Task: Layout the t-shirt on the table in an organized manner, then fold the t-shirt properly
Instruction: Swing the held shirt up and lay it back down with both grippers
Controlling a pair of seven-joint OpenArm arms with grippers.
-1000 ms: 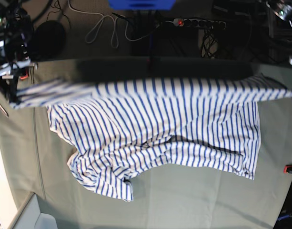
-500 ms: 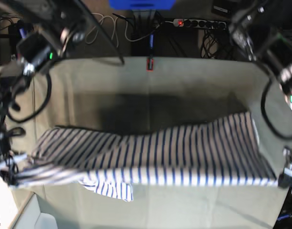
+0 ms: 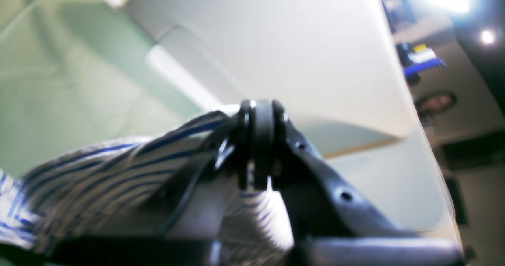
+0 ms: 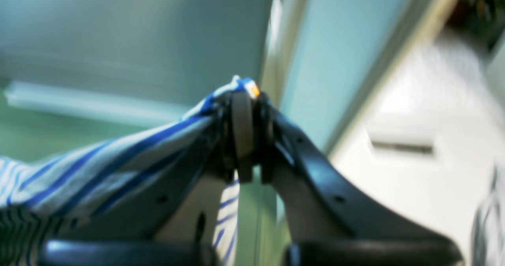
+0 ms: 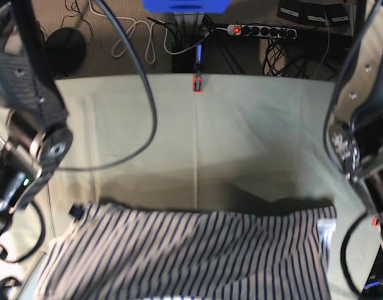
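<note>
The soft white cotton t-shirt with thin blue stripes (image 5: 191, 256) hangs stretched between the two arms at the near edge of the base view, its long axis running from side to side across the picture. The stripes run roughly near to far, fanning slightly. Its upper edge lies over the near part of the large flat table covered in pale grey-green cloth (image 5: 241, 137), casting a shadow just beyond it; its lower part runs out of view.

The left gripper (image 3: 260, 147) is clamped tight on a bunched edge of the striped cloth, which trails away to that view's left. The right gripper (image 4: 242, 132) pinches another corner of the cloth the same way.

A small red clamp (image 5: 195, 83) sits at the table's far edge.
</note>
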